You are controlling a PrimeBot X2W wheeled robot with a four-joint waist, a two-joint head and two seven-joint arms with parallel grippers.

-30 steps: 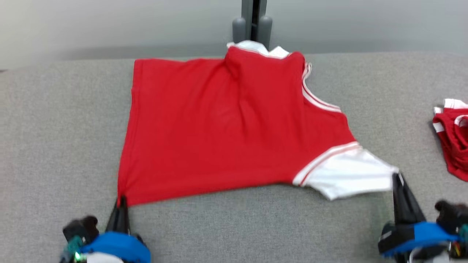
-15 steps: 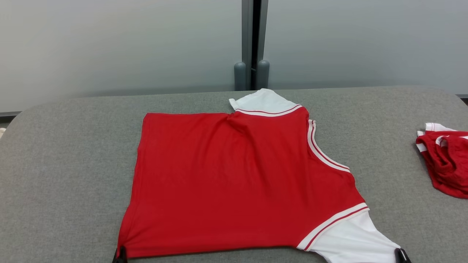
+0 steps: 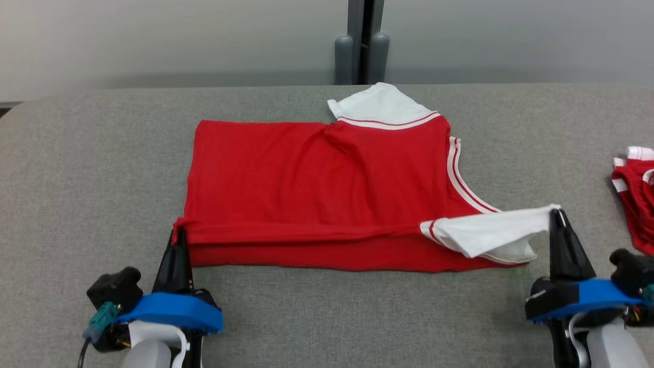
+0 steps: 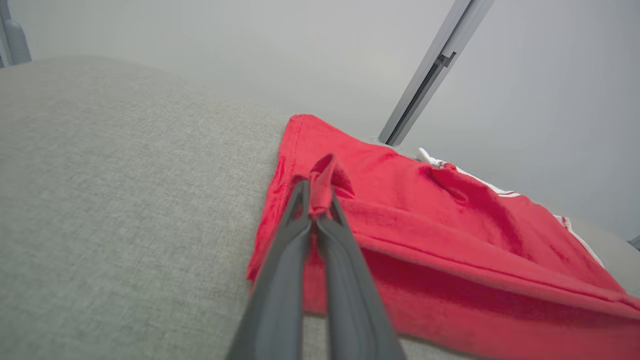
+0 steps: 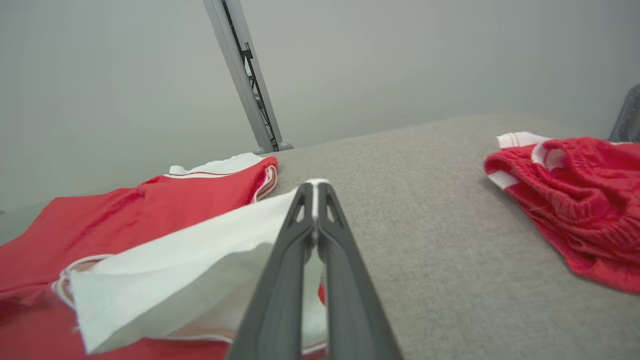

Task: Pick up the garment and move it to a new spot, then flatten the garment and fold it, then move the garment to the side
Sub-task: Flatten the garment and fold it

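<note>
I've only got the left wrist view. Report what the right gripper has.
Observer: The right gripper is shut on the white sleeve of the garment, its edge lifted.
Operator: Say what lies further right.
Observer: A second red garment, crumpled, lies apart near the table's right edge.
Operator: Describe the lifted edge.
Observer: In the head view it runs level from the left gripper across to the right one.
</note>
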